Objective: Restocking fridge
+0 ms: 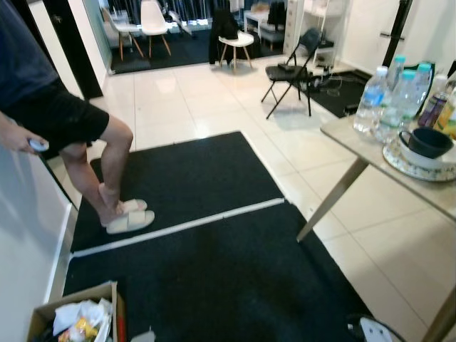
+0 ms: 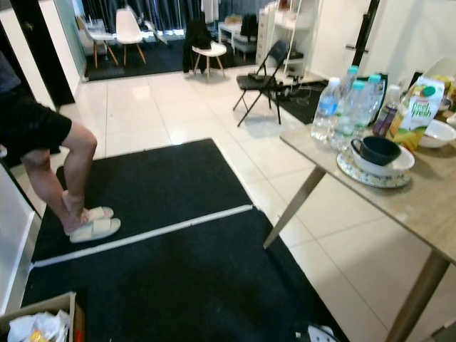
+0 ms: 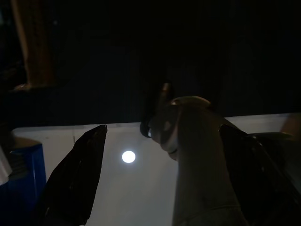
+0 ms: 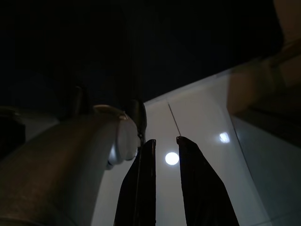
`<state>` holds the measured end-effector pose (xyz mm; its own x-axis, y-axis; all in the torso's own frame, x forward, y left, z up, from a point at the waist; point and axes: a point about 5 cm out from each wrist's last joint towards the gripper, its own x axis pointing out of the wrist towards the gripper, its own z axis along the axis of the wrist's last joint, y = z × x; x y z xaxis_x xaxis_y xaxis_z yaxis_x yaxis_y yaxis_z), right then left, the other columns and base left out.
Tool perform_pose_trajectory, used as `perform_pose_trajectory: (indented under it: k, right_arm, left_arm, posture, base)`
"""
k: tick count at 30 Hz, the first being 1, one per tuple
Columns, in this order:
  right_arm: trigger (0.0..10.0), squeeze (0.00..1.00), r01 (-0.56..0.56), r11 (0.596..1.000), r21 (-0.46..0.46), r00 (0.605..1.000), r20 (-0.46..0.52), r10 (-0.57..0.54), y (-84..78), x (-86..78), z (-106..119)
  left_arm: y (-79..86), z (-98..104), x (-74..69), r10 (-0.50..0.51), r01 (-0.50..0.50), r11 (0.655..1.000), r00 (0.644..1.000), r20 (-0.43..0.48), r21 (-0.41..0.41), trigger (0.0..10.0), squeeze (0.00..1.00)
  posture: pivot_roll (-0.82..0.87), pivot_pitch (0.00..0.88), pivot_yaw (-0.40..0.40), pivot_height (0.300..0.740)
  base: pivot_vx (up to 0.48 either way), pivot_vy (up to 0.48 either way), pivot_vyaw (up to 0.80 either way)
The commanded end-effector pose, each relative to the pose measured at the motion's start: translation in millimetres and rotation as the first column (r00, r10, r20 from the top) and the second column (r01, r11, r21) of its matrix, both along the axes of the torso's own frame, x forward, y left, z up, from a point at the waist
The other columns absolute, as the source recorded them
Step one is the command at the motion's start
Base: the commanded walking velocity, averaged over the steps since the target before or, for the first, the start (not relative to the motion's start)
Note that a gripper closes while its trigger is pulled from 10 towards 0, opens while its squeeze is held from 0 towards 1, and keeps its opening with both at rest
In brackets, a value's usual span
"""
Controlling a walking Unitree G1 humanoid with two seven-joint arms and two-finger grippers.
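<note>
Your left gripper (image 3: 160, 183) hangs over pale tile with its fingers (image 3: 75, 179) spread wide, holding nothing; a grey robot limb (image 3: 197, 160) sits between them in that dark wrist view. Your right gripper (image 4: 164, 183) has its two fingers (image 4: 141, 188) nearly together, a thin slit between them, nothing gripped, also above shiny tile with a lamp's glare on it.

Ahead of you lies a black mat (image 1: 199, 263) crossed by a white strip (image 1: 178, 226). A person (image 1: 64, 121) in dark shorts and pale slippers (image 1: 128, 217) stands on the mat's far left part, beside a white wall, a small object in one hand (image 1: 28, 142).

On your right stands a table (image 2: 427, 206) with slanted wooden legs; one leg (image 2: 292, 206) reaches down to the mat's edge. On the table the water bottles (image 2: 345, 107) stand upright in a cluster at the far left corner, caps up, long axes vertical. Just beside them a dark cup (image 2: 377, 149) sits in a white bowl on a patterned plate (image 2: 356, 171). Behind these are a juice carton (image 2: 417, 107), upright, and another white bowl (image 2: 438, 132).

A cardboard box (image 1: 71, 313) of crumpled wrappers sits at your lower left. Farther off, a black folding chair (image 1: 292, 71) on the tile and white chairs (image 1: 153, 25) beyond it stand well apart from the mat.
</note>
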<state>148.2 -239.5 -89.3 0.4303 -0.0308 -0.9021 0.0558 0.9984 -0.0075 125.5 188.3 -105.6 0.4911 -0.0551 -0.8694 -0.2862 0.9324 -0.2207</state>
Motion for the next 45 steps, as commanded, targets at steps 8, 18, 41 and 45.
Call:
perform_pose_trajectory:
  k: [8,18,41,45]
  right_arm:
    - [10.0,0.0,-0.016,0.999,-0.032,1.0,-0.024,0.015,-12.8,-10.3,0]
    - [10.0,0.0,-0.018,0.999,-0.039,0.999,-0.033,0.017,-19.0,-15.7,0]
    - [10.0,0.0,-0.04,0.999,-0.029,0.998,-0.055,0.038,-1.8,-11.0,-4]
    - [10.0,0.0,-0.039,0.999,-0.032,0.997,-0.06,0.037,-2.6,-11.8,-4]
  left_arm:
    - [-2.5,0,0.5,-0.005,0.005,1.0,1.0,0.0,-0.003,10.0,0.0]
    - [-3.4,0,0.8,-0.007,0.007,1.0,1.0,0.0,-0.006,10.0,0.0]
    - [-5.6,-1,-0.8,-0.017,0.017,1.0,1.0,-0.007,-0.009,10.0,0.0]
    - [-5.9,-1,-0.8,-0.017,0.017,1.0,1.0,-0.007,-0.01,10.0,0.0]
  posture:
    - [-0.12,0.0,-0.01,0.74]
    - [-0.12,0.0,-0.014,0.74]
    - [-0.13,0.0,-0.013,0.74]
    - [-0.13,0.0,-0.013,0.74]
  base:
    - [0.458,0.0,0.0]
    - [0.429,0.0,0.0]
    - [0.39,0.0,-0.07]
    - [0.384,0.0,-0.75]
